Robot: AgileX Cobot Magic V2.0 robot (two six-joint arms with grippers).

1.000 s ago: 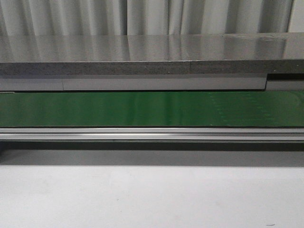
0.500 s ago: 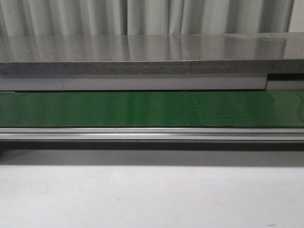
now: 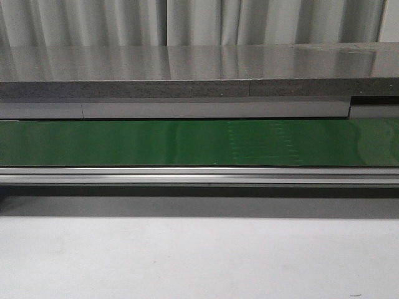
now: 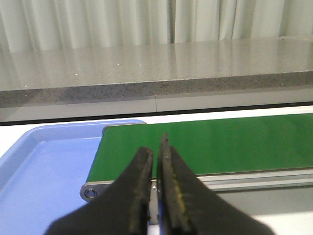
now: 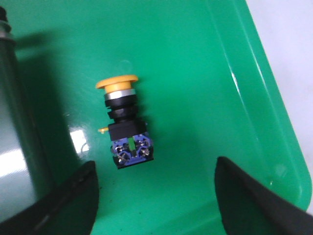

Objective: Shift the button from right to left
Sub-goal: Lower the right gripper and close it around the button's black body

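The button (image 5: 124, 122), with an orange-yellow cap and a black block with blue terminals, lies on its side in a green tray (image 5: 205, 73) in the right wrist view. My right gripper (image 5: 155, 176) is open above the tray, its fingers spread wide, the button just beyond the fingertips and nearer one finger (image 5: 73, 200). My left gripper (image 4: 155, 156) is shut and empty, hovering over the end of the green conveyor belt (image 4: 220, 144). Neither gripper nor the button shows in the front view.
A blue tray (image 4: 44, 166) sits beside the conveyor's end roller (image 4: 90, 193). The belt (image 3: 187, 142) runs across the front view, with a grey stone counter (image 3: 187, 68) and curtains behind. A dark cylinder (image 5: 14, 98) stands at the green tray's edge.
Faint marks on the conveyor belt have shifted leftward in the front view, so the belt is running. Nothing else there has moved.
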